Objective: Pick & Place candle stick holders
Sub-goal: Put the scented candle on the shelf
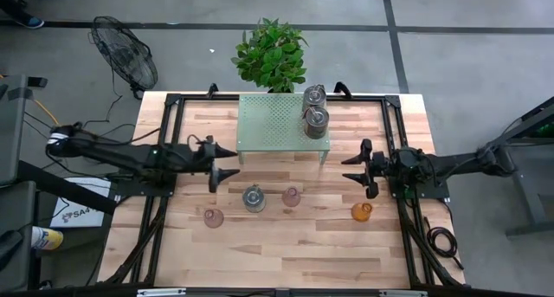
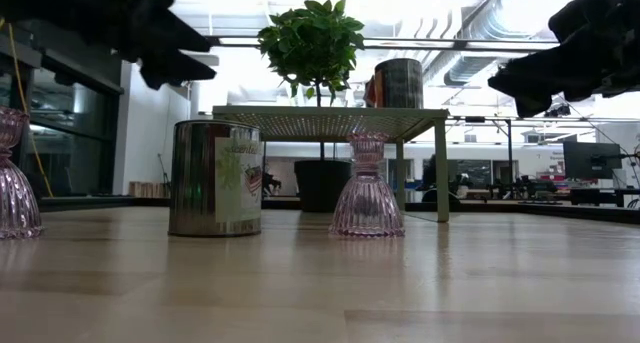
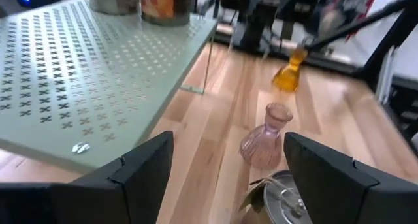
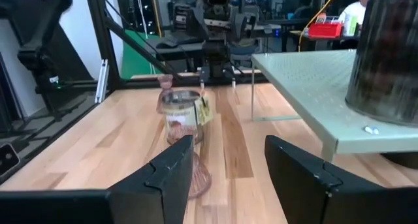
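Standing on the pale green perforated metal shelf (image 1: 277, 119) at the far side of the light wooden table (image 1: 286, 249) are two shiny silver-grey round holders, one at the shelf's far right corner (image 1: 314, 96) and one just in front of it (image 1: 316, 122). A third silver-grey round holder (image 1: 254, 197) sits on the table in front of the shelf, with a pale pink ribbed glass holder (image 1: 292, 196) just to its right and a second pale pink glass holder (image 1: 213, 217) nearer the front on its left. An amber-orange glass holder (image 1: 362, 211) stands well to the right. The left tool (image 1: 227, 161) hovers above the table beside the shelf's left end, its fingers spread wide and empty. The right tool (image 1: 357, 168) hangs above the table just behind the amber holder, fingers apart and, as far as the views allow, gripping nothing. A leafy potted plant (image 1: 272, 54) stands beyond the table.
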Motion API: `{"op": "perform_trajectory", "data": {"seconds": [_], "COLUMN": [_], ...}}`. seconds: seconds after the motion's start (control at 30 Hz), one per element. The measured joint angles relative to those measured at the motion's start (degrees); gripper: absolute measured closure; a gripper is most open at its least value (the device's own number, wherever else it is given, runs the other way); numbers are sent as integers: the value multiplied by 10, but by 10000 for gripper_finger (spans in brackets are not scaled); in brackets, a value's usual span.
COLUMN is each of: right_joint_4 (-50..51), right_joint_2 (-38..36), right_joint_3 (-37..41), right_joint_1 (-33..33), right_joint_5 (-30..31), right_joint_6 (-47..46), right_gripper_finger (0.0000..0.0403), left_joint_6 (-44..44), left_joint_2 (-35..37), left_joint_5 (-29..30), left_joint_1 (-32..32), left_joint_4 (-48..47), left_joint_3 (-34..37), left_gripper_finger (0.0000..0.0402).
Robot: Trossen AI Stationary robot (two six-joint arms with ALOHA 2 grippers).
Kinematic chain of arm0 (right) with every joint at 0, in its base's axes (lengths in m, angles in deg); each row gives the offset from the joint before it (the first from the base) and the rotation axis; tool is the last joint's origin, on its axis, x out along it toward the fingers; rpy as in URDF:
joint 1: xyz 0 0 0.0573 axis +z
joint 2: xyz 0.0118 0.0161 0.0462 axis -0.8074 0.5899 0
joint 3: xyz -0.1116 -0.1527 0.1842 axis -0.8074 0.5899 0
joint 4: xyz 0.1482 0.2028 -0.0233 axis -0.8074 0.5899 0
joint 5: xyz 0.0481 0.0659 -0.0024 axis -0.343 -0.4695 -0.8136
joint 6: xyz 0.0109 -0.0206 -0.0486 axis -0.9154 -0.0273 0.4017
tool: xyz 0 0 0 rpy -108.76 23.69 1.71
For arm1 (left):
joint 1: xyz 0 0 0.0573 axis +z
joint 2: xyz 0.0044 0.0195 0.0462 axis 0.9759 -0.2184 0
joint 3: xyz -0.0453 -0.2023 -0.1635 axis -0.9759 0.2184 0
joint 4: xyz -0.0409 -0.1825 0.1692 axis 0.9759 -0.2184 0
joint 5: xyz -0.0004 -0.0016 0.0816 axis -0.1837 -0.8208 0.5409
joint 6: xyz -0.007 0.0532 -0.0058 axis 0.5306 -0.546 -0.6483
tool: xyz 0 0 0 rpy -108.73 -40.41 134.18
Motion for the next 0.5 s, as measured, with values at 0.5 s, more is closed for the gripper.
{"op": "perform_trajectory", "data": {"seconds": [0.5], "right_joint_4": [25], "right_joint_2": [-26], "right_joint_3": [0], "right_joint_1": [0], "right_joint_5": [36], "right_joint_6": [-15], "right_gripper_finger": [217], "left_joint_6": [93], "left_joint_2": [-202], "left_joint_5": [-12], "left_joint_1": [0], "left_joint_4": [-272], "left_joint_3": [-227], "left_gripper_finger": [115]}}
